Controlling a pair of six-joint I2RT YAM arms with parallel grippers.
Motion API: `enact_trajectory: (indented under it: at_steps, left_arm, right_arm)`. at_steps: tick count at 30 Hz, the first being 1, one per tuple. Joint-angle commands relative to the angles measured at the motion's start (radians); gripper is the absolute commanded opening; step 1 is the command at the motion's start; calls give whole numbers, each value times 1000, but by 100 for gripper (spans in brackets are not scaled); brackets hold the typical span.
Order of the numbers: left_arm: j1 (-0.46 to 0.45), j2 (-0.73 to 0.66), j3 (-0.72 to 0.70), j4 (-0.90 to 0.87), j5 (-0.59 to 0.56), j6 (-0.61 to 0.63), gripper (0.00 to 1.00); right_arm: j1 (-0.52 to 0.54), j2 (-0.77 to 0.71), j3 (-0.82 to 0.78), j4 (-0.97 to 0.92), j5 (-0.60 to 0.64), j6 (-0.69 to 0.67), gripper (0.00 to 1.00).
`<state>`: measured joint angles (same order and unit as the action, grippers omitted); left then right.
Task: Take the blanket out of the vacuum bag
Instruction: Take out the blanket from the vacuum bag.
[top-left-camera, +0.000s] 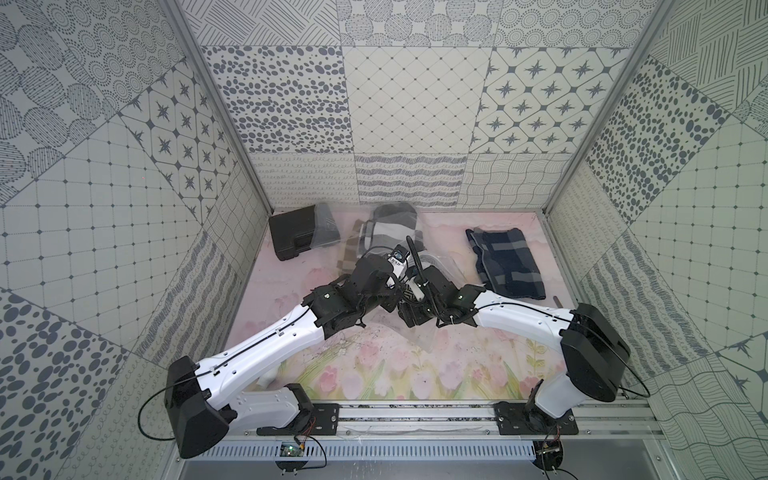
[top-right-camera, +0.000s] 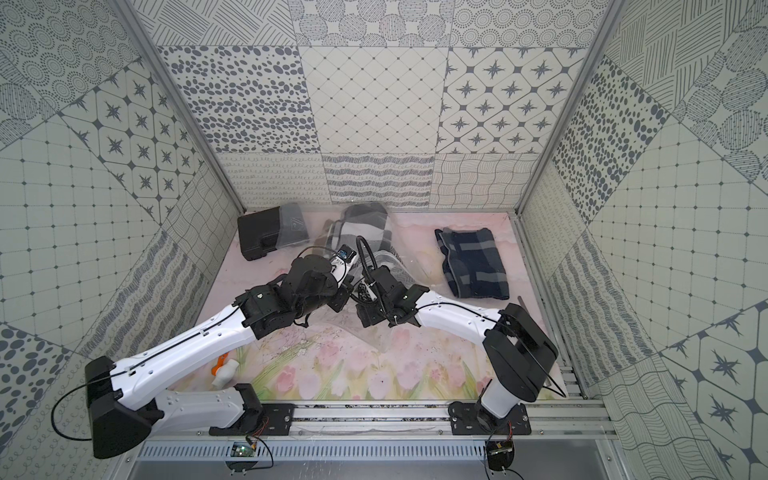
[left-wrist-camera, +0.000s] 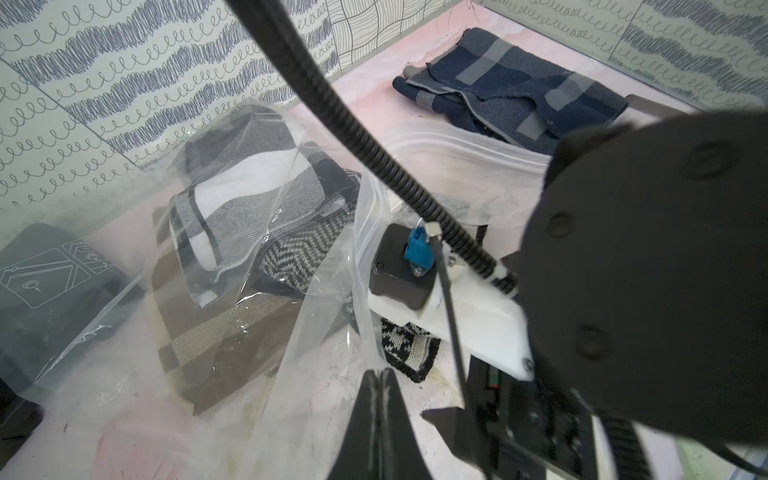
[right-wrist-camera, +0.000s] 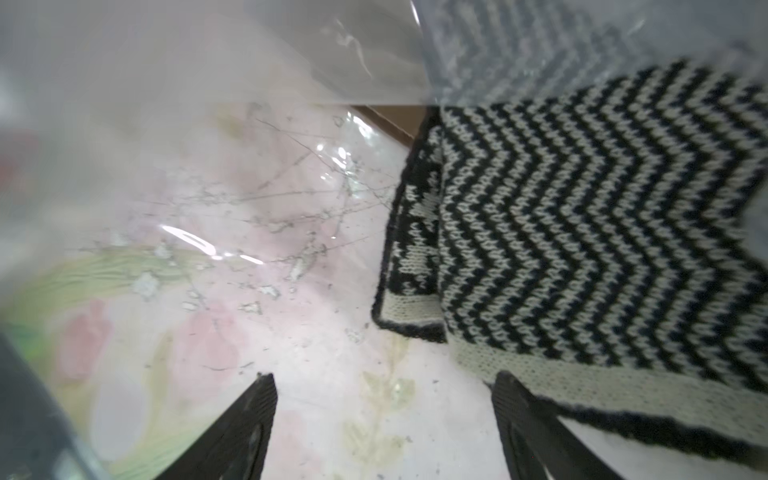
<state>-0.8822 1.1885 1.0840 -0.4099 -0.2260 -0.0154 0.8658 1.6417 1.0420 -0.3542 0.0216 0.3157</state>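
The vacuum bag (top-left-camera: 422, 334) (left-wrist-camera: 316, 316) lies crumpled mid-table, mouth toward the arms. A grey plaid blanket (left-wrist-camera: 245, 195) and a brown checked one (left-wrist-camera: 224, 332) are inside. A black-and-cream chevron blanket (right-wrist-camera: 582, 232) (left-wrist-camera: 409, 349) lies at the mouth, partly under plastic. My left gripper (left-wrist-camera: 380, 374) is shut on the bag's film edge. My right gripper (right-wrist-camera: 386, 395) stands open low over the mat, one fingertip (right-wrist-camera: 511, 399) beside the chevron blanket's cream hem, nothing between the fingers. In both top views the wrists meet over the bag and hide the jaws.
A folded navy plaid blanket (top-left-camera: 507, 262) (left-wrist-camera: 515, 91) lies at the back right, outside the bag. A black case (top-left-camera: 291, 237) sits at the back left, partly under the bag's plastic. A small white and orange object (top-right-camera: 224, 370) lies under the left arm. Patterned walls enclose three sides.
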Motion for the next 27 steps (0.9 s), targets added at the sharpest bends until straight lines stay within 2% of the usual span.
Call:
enact_trajectory:
  at_steps: [1,5,12,17,19,20,23,25,26,27]
  left_arm:
    - [4,-25,0,18,-9,-10,0]
    - [4,-21,7,4,-16,-8,0]
    - [4,1,26,-9,-22,2,0]
    - [5,4,36,-13,-19,4,0]
    - [4,-1,36,-15,-21,7,0]
    - [4,-4,36,-17,-22,8,0]
    - [3,-8,32,-17,-22,8,0]
    - [5,-8,33,-16,-19,8,0]
    - [6,-9,33,-17,-16,7,0]
    - [5,-11,32,-15,-14,4,0]
  right_arm:
    - [-3,47,17,81,82,-72,85]
    - [-4,110,62,89,118,-114,88]
    - [-3,182,46,207,93,-141,95]
    - [-1,282,77,184,144,-148,91]
    - [-1,301,71,188,185,-149,83]
    - [-1,307,67,192,202,-149,74]
    - [-2,320,67,200,246,-148,41]
    - [-4,311,68,206,260,-146,27]
    - [-6,298,65,207,259,-144,10]
    - [-7,279,63,205,254,-139,0]
